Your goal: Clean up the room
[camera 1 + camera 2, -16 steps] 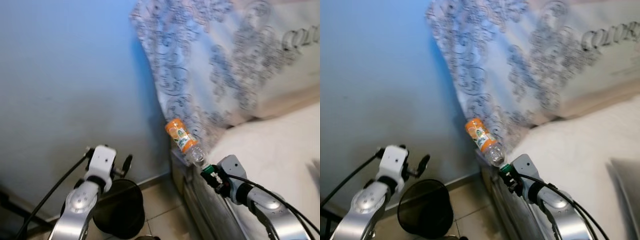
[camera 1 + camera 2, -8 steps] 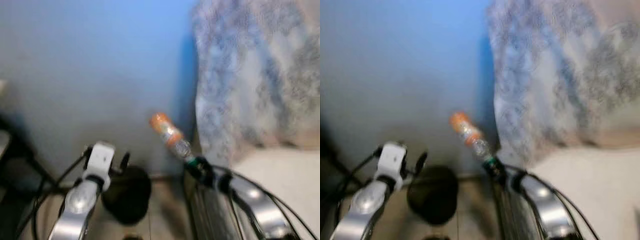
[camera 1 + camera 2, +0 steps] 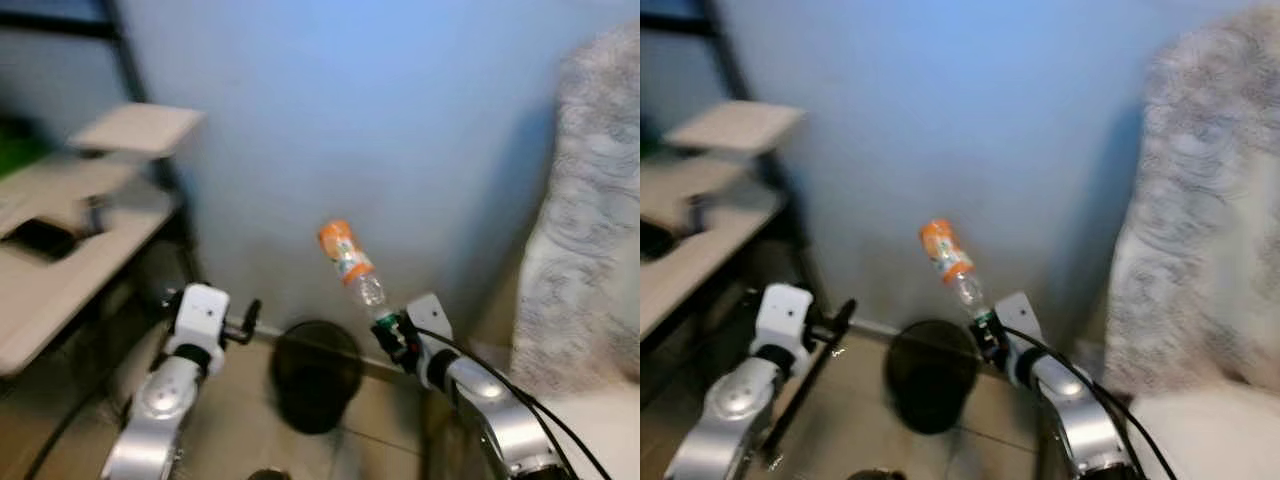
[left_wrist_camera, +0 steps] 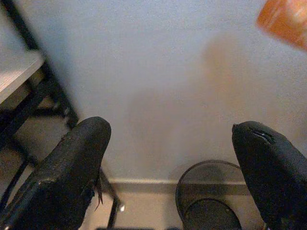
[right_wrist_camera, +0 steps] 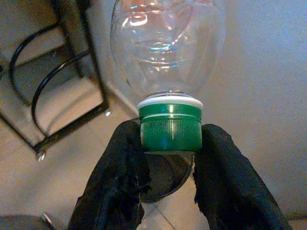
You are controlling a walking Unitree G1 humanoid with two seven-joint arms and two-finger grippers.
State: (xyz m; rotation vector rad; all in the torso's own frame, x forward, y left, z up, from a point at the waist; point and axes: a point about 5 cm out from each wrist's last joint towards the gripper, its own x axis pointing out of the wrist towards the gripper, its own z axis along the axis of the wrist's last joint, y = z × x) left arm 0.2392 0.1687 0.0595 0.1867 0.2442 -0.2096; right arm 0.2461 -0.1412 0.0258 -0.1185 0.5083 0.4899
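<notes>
Holding a clear plastic bottle (image 3: 352,262) by its green cap (image 5: 170,128), our right gripper (image 5: 169,158) is raised in front of the blue wall (image 3: 400,120). Both black fingers (image 5: 122,167) press on either side of the cap, so the grip is narrow and tight on it. Bottle body w/ orange label rises beyond the fingertips, tilted up and away toward the wall; its far end is the highest point.

Our left gripper (image 4: 168,177) is up at about the same level, w/ nothing between its fingers (image 4: 72,167), which stand wide apart. Beyond and below them we note a black round bin (image 3: 315,375) on the tiled floor (image 3: 850,430), against the wall's skirting. The bin also lies below the right fingers, seen past the cap in the right wrist view.

Off the outer side of the left fingers stands a bench (image 3: 70,250) w/ a black metal frame; dark items on it are too blurred to identify. Off the outer side of the right fingers hangs a grey-patterned fabric (image 3: 585,240), approx. beside the wall. Head views are soft w/ motion blur.
</notes>
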